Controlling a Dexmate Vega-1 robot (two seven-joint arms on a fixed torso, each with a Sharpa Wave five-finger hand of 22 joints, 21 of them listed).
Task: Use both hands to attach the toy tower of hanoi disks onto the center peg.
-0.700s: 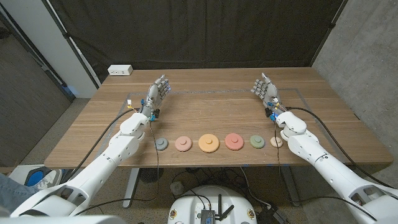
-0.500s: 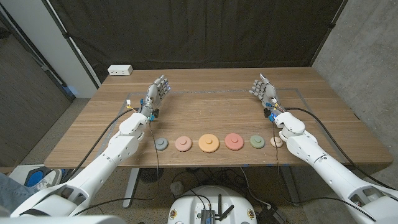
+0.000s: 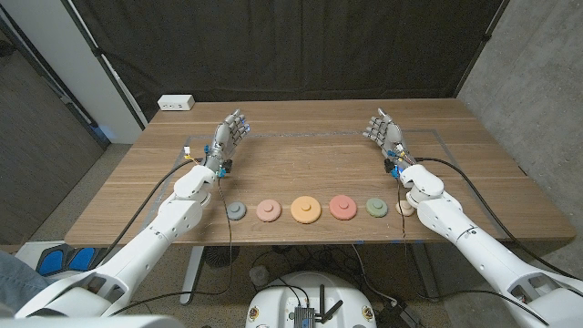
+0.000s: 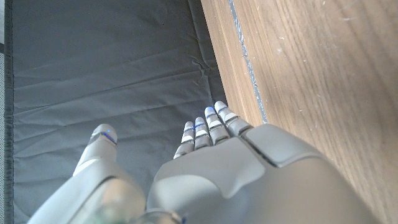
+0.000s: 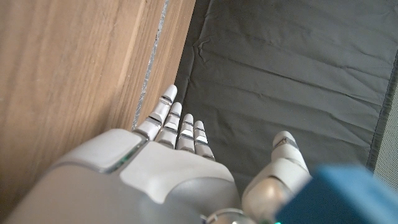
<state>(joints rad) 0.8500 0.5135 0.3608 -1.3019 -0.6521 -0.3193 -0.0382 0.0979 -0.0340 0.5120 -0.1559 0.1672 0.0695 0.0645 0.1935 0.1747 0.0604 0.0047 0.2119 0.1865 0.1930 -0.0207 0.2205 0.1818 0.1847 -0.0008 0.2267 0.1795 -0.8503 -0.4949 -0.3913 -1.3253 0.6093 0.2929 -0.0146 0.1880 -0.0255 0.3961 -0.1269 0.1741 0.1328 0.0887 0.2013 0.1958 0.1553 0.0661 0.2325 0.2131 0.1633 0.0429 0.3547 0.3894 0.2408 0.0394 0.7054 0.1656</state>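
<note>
Six disks [image 3: 304, 210] in a row, rightmost partly behind right arm [image 3: 455, 223]

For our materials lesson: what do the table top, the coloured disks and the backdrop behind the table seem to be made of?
Table top: wood or wood-look laminate, matte; brown grain lines run along it.
Disks, such as the orange disk: probably painted wood or plastic; flat pastel colour, no shine.
Backdrop: dark cloth; creases and folds show in the wrist views.

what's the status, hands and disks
Left hand open, right hand open, both at far side of table, holding nothing. Disks in a row at near edge, untouched. No peg seen. Nothing between hands and disks.
</note>
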